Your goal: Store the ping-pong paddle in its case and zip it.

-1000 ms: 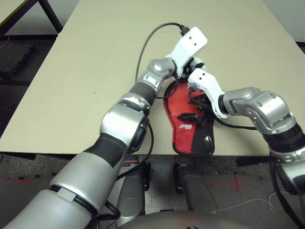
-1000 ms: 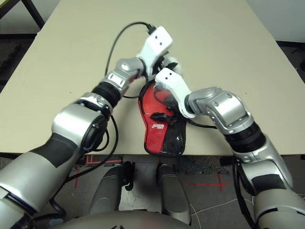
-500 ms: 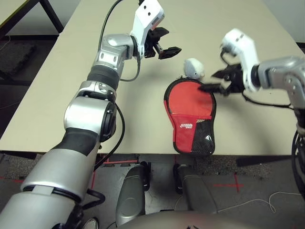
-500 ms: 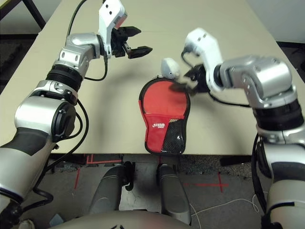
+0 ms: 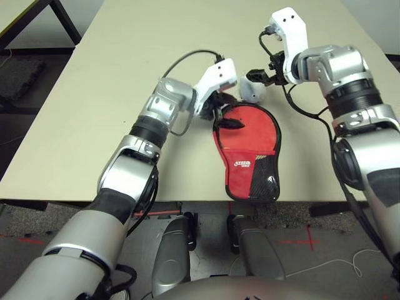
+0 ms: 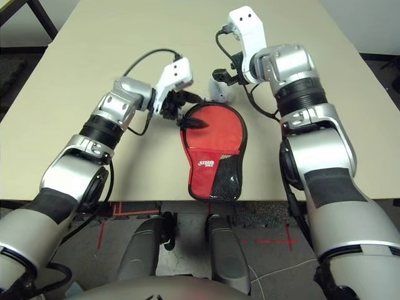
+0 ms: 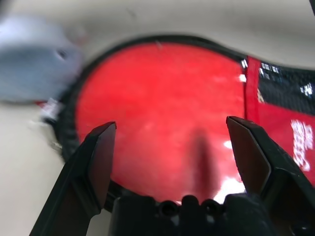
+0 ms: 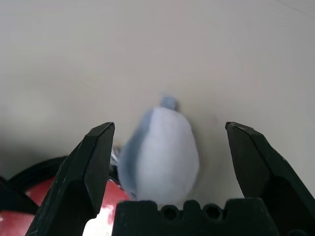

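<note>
The case (image 5: 248,150) lies flat on the worktop (image 5: 112,94) near its front edge, round end away from the robot, mesh pocket and white logo toward it. Its outline looks closed all round and its red face is smooth, with black zipper trim running unbroken along the visible rim. The ping-pong paddle cannot be seen as a separate thing, so it is probably inside the case, though the pictures do not prove that. By that reading, storing the paddle appears done, and the zip looks drawn at least most of the way; the end of the zip, at the far rim by the white fluffy ball (image 5: 252,90), is too small to check.

The left pincer (image 5: 226,114) hangs just over the case's far left rim, jaws spread wide and holding nothing; in its wrist view the red round face lies directly ahead between its fingers (image 7: 96,157). The right pincer (image 5: 262,74) is a little beyond the case's far rim, also wide open and empty, with the white ball just ahead of it, framed between its fingers (image 8: 93,167) but not touched.

What seems left is at most a final pull on the zip.
</note>
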Available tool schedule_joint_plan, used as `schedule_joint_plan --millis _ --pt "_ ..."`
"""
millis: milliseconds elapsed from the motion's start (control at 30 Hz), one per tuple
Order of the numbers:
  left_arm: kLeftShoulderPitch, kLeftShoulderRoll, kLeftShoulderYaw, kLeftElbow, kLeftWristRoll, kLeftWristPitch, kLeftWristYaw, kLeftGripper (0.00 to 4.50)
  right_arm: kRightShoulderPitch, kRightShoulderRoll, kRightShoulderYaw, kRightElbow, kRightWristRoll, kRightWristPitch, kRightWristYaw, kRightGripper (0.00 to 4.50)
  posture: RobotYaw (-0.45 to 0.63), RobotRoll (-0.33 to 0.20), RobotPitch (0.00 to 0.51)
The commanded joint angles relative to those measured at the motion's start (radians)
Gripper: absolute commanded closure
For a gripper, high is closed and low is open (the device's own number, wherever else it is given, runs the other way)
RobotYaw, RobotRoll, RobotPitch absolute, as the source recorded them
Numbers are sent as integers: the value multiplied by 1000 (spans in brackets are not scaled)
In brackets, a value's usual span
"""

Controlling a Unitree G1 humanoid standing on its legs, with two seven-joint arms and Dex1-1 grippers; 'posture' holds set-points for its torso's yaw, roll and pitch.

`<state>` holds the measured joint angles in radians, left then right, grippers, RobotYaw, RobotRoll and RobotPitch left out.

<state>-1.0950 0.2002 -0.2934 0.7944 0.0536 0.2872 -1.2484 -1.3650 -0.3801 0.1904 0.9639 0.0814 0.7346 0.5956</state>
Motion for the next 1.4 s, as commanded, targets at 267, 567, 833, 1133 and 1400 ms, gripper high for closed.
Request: schedule_joint_plan --millis 267,567,833,1133,1400 --pt "35 -40 -68 46 54 41 63 17 -38 51 -4 169 -103 -92 15 0 -44 0 149" --pt "41 -59 -75 20 49 59 70 17 -40 84 -23 282 -152 -128 -33 0 -29 0 157" --pt "42 -67 -73 19 48 62 78 0 -27 94 -68 323 -156 -138 -108 1976 -24 0 161" --pt "49 -75 -78 18 49 77 80 0 9 63 -99 325 -176 -245 -212 4491 -39 0 163" --pt "44 -93 -87 42 55 116 80 0 48 24 -98 324 -211 -321 -281 4491 -60 0 165"
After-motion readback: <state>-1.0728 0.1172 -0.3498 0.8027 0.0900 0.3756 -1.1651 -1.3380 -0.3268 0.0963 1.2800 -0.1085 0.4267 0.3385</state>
